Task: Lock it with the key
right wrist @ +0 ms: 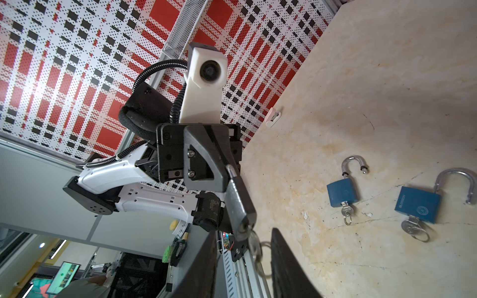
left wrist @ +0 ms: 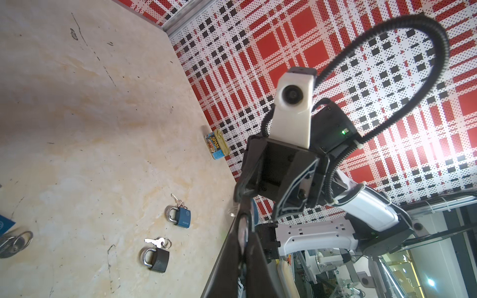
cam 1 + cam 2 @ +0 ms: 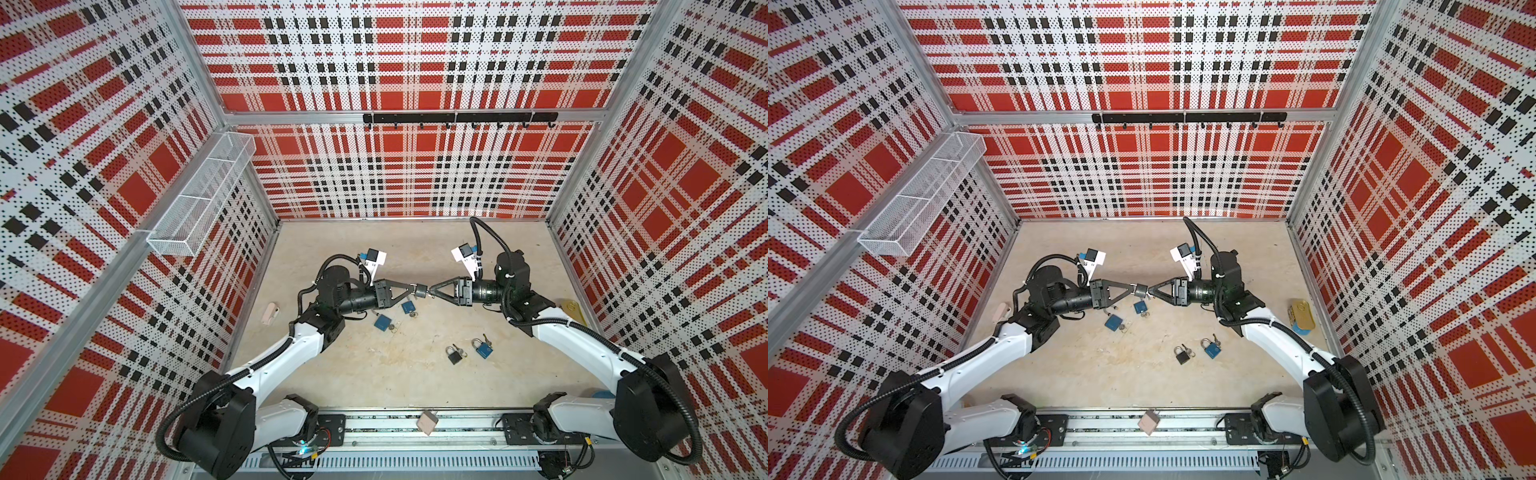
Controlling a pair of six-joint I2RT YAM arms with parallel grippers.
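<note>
A dark padlock (image 3: 420, 290) (image 3: 1142, 289) hangs in mid-air over the middle of the table. My left gripper (image 3: 411, 287) (image 2: 244, 224) is shut on its silver shackle (image 1: 231, 170). The lock body (image 1: 240, 203) points toward my right gripper (image 3: 432, 292) (image 1: 244, 232). A key (image 1: 254, 245) with a ring (image 1: 264, 258) sticks out of the lock's end. It sits between the right jaws, which stand apart on either side of it with a gap showing.
Two blue padlocks (image 1: 342, 192) (image 1: 416, 206) with raised shackles and keys lie under the grippers. A black padlock (image 3: 454, 355) and a blue one (image 3: 482, 349) lie nearer the front. A tin (image 3: 573, 309) stands at the right wall and a white clip (image 3: 271, 312) at the left.
</note>
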